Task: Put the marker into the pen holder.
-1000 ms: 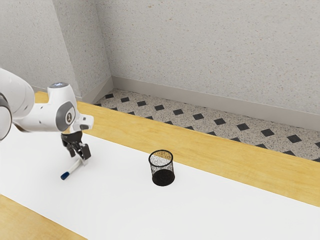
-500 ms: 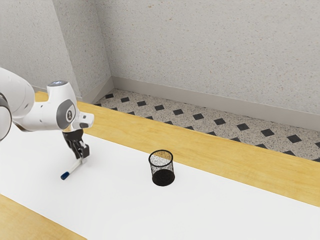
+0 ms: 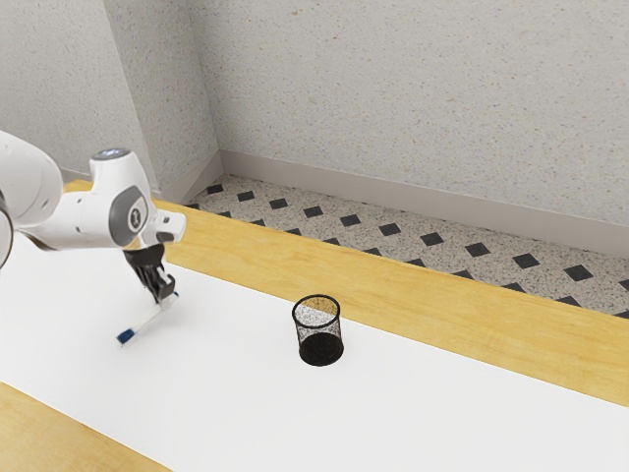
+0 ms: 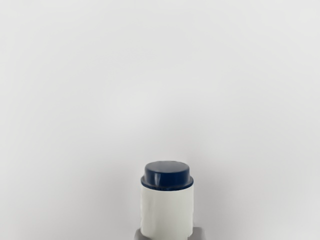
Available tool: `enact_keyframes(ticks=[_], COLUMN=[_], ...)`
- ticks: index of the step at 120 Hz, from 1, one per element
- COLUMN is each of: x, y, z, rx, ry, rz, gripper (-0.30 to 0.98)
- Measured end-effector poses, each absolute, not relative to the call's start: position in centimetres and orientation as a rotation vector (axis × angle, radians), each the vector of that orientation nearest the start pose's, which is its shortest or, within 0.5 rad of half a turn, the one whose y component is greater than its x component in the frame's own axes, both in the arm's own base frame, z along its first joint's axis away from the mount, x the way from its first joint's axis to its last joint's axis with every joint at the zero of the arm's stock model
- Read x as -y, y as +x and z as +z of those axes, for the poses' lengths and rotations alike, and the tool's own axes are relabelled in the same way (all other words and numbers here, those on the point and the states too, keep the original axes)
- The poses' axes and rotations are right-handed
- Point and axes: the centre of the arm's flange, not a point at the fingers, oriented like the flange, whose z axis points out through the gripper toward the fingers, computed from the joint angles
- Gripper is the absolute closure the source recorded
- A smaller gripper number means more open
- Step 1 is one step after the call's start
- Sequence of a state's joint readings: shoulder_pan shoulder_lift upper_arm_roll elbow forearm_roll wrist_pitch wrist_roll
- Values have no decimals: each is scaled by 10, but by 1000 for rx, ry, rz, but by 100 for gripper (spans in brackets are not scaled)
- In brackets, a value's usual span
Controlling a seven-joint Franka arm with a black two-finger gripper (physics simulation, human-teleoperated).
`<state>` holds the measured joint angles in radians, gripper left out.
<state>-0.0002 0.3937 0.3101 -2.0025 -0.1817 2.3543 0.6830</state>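
Left of centre in the exterior view, the gripper point(image 3: 165, 294) is closed on the tilted marker point(image 3: 145, 322), its fingertips hard to make out. The wrist view adds a close-up blue end point(image 4: 167, 175), lower middle, the white body cut off below. The exterior view gives the mesh pen holder point(image 3: 319, 346) near the middle.

Wooden surface point(image 3: 491, 321), yellow-tan, visible grain. Long white sheet point(image 3: 423, 423) laid flat over it, smooth and plain. Bare wood along the sheet's far side, plus more wood at the exterior view's lower left corner. Black mesh pen holder point(image 3: 320, 349) upright on the sheet, near the sheet's far edge. Round, open at the top, dark base, see-through wall. Wrist view: same sheet, pale grey-white, faint soft shading.
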Motion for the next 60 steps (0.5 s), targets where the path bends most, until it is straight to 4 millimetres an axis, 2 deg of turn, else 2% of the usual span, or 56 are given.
enact_keyframes(ticks=[10,24,45,60], x=[-166,-133,-47,19], y=[583,592,601,597], z=[294,343,414,452], rx=[-439,-514,-700,-831], ry=[-3119,-3093,-3041,-3012], rz=[-54,-186,-380,-488], gripper=[79,79,79,79])
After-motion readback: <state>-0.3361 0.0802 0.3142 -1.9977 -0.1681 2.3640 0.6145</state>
